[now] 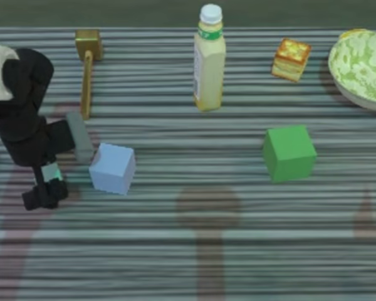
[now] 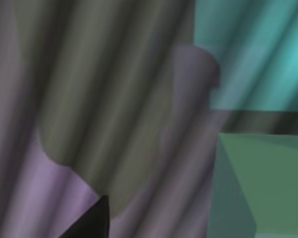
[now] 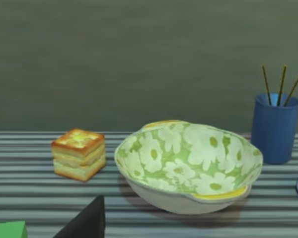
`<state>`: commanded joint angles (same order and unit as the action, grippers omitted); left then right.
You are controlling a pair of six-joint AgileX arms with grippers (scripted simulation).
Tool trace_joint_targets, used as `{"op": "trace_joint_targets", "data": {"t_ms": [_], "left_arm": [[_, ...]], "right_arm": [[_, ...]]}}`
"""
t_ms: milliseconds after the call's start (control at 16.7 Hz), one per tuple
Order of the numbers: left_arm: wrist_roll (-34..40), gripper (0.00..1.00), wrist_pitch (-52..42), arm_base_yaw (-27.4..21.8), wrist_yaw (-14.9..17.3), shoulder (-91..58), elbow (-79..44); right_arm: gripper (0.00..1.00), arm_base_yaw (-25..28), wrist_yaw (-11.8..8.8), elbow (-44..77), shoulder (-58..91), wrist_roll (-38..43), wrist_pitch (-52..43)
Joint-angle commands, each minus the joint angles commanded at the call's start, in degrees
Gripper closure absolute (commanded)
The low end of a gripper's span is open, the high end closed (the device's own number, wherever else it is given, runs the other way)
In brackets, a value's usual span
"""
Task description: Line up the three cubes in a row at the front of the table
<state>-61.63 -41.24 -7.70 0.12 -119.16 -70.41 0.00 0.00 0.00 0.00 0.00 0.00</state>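
My left claw [image 1: 50, 182] is low at the 9 o'clock edge of the desk [image 1: 188, 251], open by the small mint cube [image 1: 51, 170], I think to carry it to the front row. The lavender-blue cube [image 1: 113, 168] sits just beside it; the bright green cube [image 1: 289, 153] rests toward 3 o'clock. All are plain and matte. The right claw is out of sight.

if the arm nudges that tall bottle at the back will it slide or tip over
The bottle stands upright and is tall over a narrow base, so a push near its white cap would likely tip it. A low push might slide it across the striped table. Its flat-looking sides suggest it would not roll far once down.
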Motion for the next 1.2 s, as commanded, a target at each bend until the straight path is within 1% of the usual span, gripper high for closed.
{"op": "trace_joint_targets", "data": {"t_ms": [600, 660, 1080, 1140, 1200], "left_arm": [[0.0, 0.98, 0.0, 0.0, 0.0, 0.0, 0.0], [0.0, 1.00, 0.0, 0.0, 0.0, 0.0, 0.0], [0.0, 1.00, 0.0, 0.0, 0.0, 0.0, 0.0], [1.1, 1.00, -2.5, 0.0, 0.8, 2.6, -0.4], [1.1, 1.00, -2.7, 0.0, 0.8, 2.7, -0.6]], "right_arm": [[0.00, 0.0, 0.0, 0.0, 0.0, 0.0, 0.0], [0.00, 0.0, 0.0, 0.0, 0.0, 0.0, 0.0], [0.00, 0.0, 0.0, 0.0, 0.0, 0.0, 0.0], [0.00, 0.0, 0.0, 0.0, 0.0, 0.0, 0.0], [0.00, 0.0, 0.0, 0.0, 0.0, 0.0, 0.0]]}}
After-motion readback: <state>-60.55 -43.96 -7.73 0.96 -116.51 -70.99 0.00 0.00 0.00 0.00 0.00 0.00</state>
